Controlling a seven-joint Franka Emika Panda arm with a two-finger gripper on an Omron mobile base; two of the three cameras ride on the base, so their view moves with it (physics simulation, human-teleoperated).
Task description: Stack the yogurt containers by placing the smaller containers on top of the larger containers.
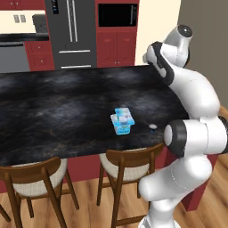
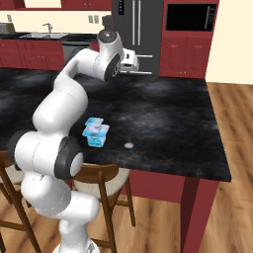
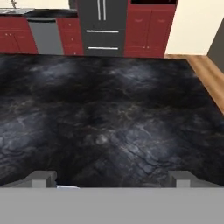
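In the left base view, the small light-blue tapered yogurt cup with a white lid (image 1: 118, 119) sits on the dark marbled stone surface (image 1: 53, 107), touching the larger squarish light-blue yogurt tub with a white-and-blue lid (image 1: 124, 121). Whether the cup rests on the tub or just against it, I cannot tell. A tiny whitish round disc (image 1: 152, 126) lies to their right, near the surface's front edge.

In the right base view, the gripper (image 2: 129, 58) is raised high over the far part of the surface, pointing toward the grey refrigerator (image 2: 136, 34); its fingers are too small to tell whether they are spread or pressed together. Both containers sit well apart from it, below and toward the robot's base, with the disc just to their right.

In the hand view, the two grey fingertips (image 3: 41, 178) stand wide apart at the bottom, nothing between them, looking across bare dark stone toward red cabinets (image 3: 146, 30).
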